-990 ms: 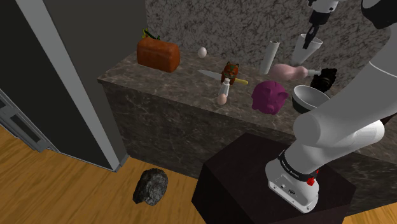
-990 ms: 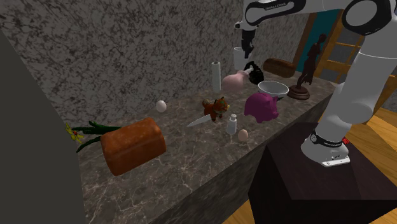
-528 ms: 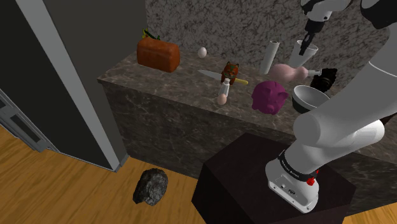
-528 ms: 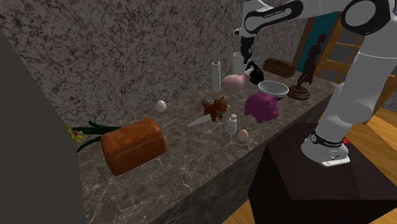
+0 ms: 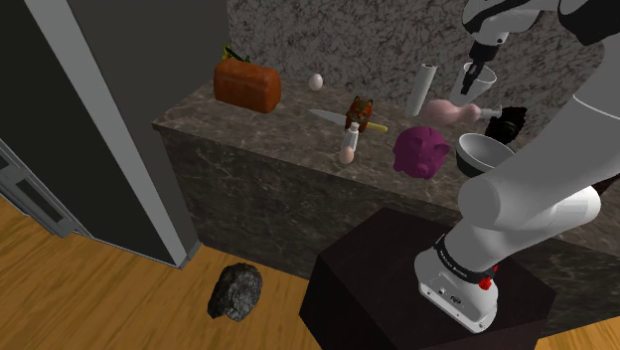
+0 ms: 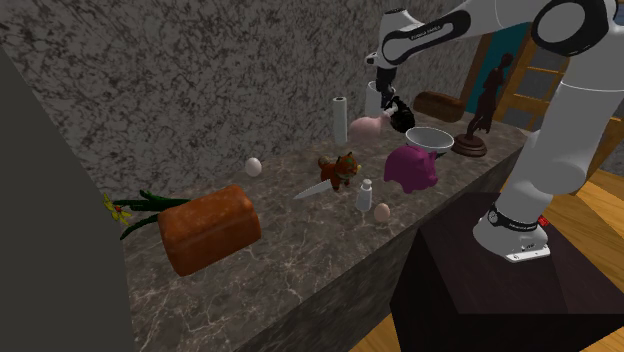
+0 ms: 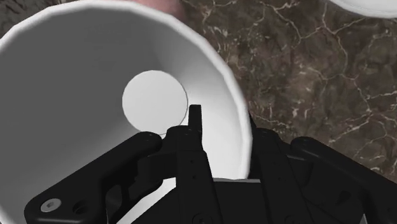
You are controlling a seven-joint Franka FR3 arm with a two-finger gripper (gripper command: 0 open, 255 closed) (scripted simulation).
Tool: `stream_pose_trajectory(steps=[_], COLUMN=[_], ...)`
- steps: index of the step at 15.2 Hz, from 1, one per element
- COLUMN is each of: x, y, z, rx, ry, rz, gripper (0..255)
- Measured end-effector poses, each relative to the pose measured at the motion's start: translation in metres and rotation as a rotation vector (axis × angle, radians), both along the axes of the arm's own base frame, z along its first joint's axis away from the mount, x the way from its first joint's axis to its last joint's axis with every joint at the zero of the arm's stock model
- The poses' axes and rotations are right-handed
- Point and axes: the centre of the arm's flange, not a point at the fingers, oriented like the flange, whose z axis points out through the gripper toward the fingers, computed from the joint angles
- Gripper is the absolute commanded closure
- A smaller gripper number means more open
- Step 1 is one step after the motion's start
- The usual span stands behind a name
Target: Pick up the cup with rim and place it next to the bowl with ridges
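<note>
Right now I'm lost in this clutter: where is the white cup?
Shoulder view's upper right: the white cup is by the back wall, under the gripper, right of the white cylinder.

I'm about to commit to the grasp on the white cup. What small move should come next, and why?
Probably close the hand on the wall of the white cup. In the wrist view one finger sits inside it and the other outside, straddling its rim, with a gap showing between the inner finger and the wall, so it does not look clasped yet.
</note>
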Motion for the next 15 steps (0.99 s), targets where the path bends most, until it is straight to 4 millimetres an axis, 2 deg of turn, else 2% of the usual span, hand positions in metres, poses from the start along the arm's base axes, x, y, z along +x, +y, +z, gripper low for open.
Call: stream_pose_trajectory(steps=[3, 15], x=[0.001, -0.003], y=[0.002, 0.002], z=[-0.017, -0.021], rx=[-0.002, -0.057], ry=[-0.002, -0.078], rz=[0.002, -0.002], gripper=[255, 255])
